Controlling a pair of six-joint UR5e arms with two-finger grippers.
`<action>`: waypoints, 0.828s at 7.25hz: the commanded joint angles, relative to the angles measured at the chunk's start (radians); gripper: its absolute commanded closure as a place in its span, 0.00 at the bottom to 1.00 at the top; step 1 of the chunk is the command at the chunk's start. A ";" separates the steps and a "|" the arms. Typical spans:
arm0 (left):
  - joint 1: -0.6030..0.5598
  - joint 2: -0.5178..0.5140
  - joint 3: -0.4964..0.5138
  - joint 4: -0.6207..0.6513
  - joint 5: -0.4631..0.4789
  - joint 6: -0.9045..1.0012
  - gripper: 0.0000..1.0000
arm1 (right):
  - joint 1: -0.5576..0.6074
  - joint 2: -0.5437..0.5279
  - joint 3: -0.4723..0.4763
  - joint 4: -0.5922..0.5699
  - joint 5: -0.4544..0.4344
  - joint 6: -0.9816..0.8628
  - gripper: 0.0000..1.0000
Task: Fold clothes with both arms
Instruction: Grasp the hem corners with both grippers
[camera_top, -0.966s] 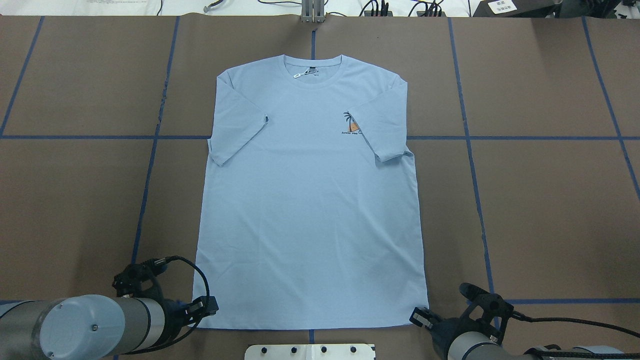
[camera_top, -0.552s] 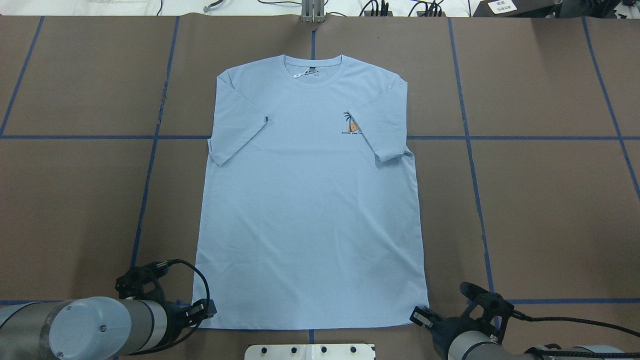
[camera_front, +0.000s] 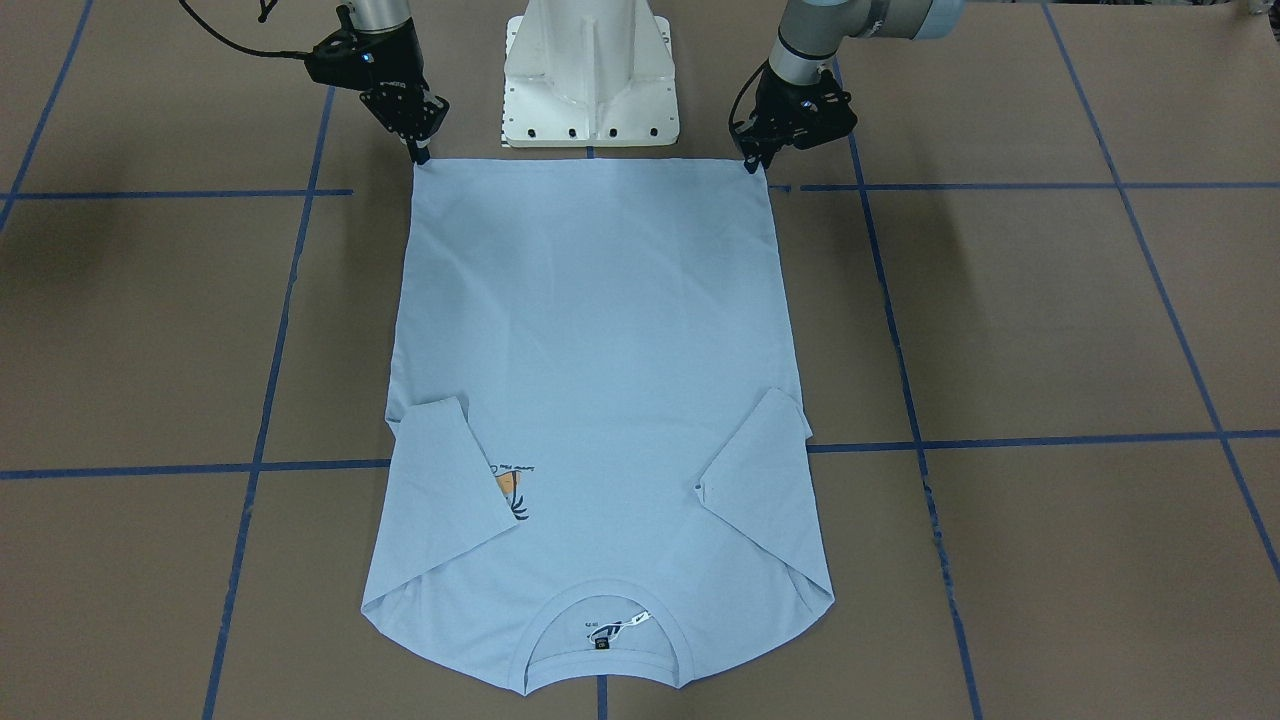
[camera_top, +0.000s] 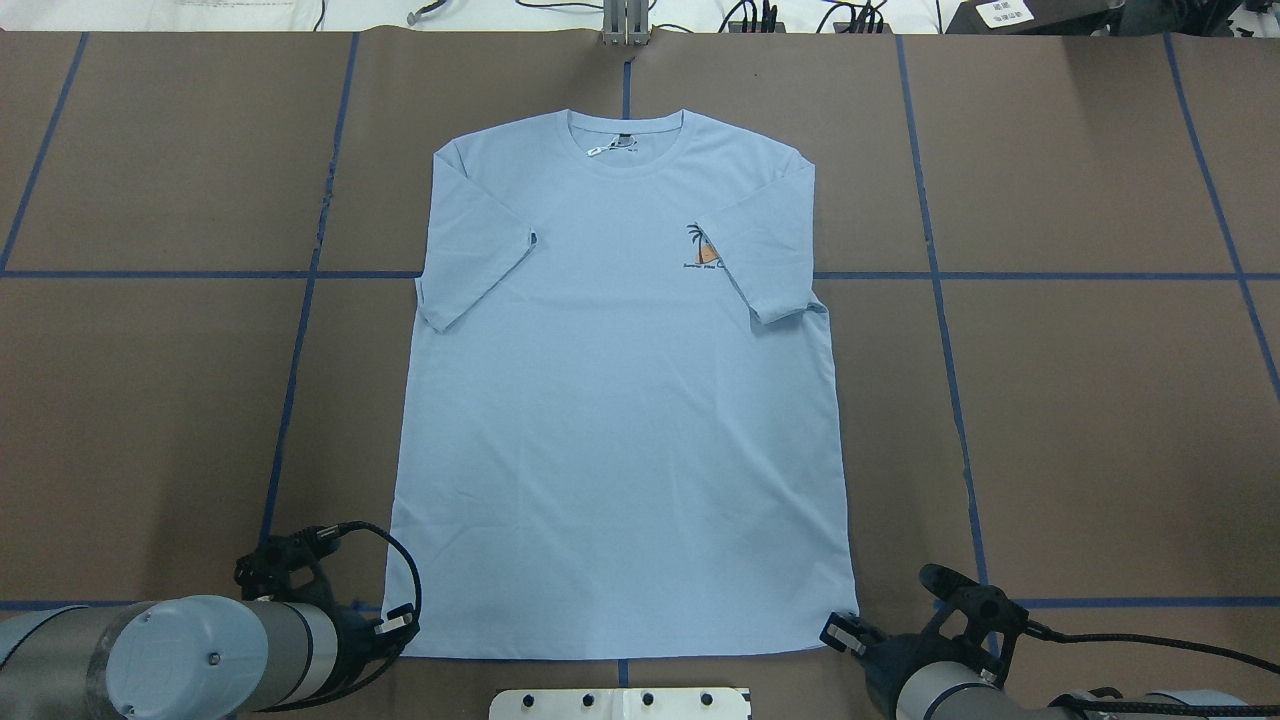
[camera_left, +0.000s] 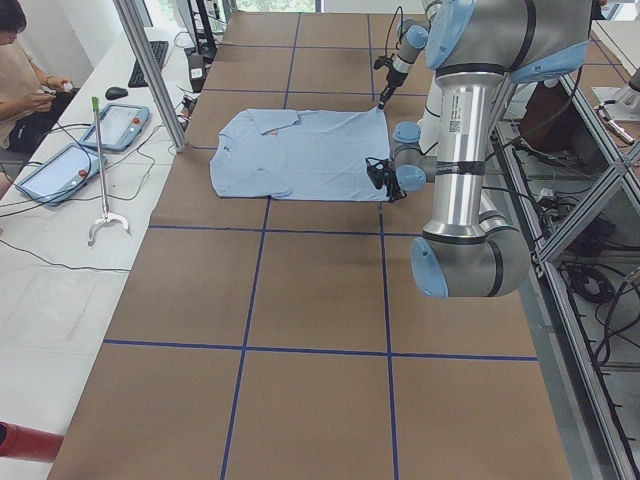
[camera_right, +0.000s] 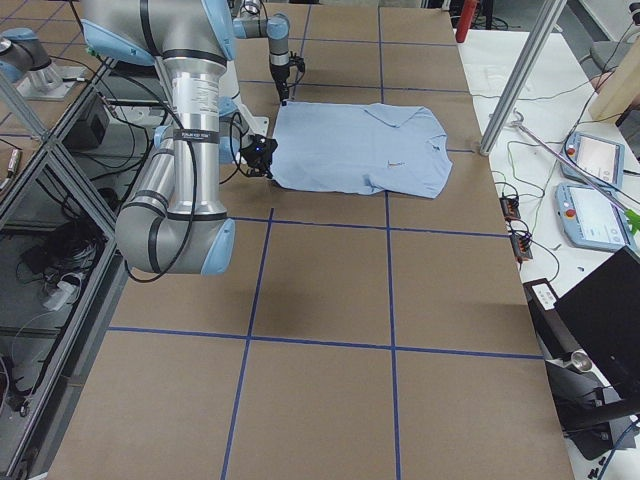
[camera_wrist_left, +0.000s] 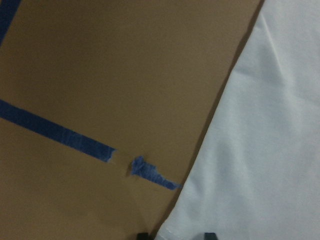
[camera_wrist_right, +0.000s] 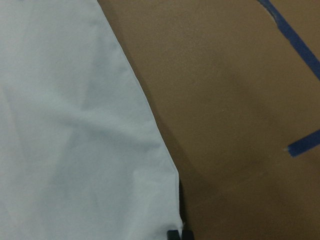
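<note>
The light blue T-shirt (camera_top: 620, 400) lies flat on the table, collar far from me, both sleeves folded in over the chest. It also shows in the front view (camera_front: 595, 400). My left gripper (camera_top: 400, 625) is at the near left hem corner. In the left wrist view its fingertips (camera_wrist_left: 142, 235) stand apart, open, on either side of the hem edge (camera_wrist_left: 260, 165). My right gripper (camera_top: 838, 632) is at the near right hem corner. In the right wrist view its fingertips (camera_wrist_right: 173, 234) are together at the corner of the cloth (camera_wrist_right: 75, 150).
The table is covered in brown paper (camera_top: 1100, 420) with blue tape lines (camera_top: 940, 300). The white pedestal base (camera_front: 590, 70) stands between the arms at the near edge. An operator (camera_left: 20, 70) sits beyond the far edge with tablets (camera_left: 120, 125).
My left arm has come down a little, its gripper closing at the hem corner. The right arm and the shirt have not moved.
</note>
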 joint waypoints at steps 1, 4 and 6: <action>0.000 0.001 -0.016 0.001 -0.005 0.001 1.00 | 0.002 0.000 0.002 0.002 -0.002 0.001 1.00; 0.000 0.008 -0.118 0.013 -0.040 -0.002 1.00 | 0.006 -0.079 0.102 0.002 0.008 0.001 1.00; -0.001 0.010 -0.182 0.026 -0.054 -0.017 1.00 | 0.002 -0.100 0.133 0.000 0.032 0.003 1.00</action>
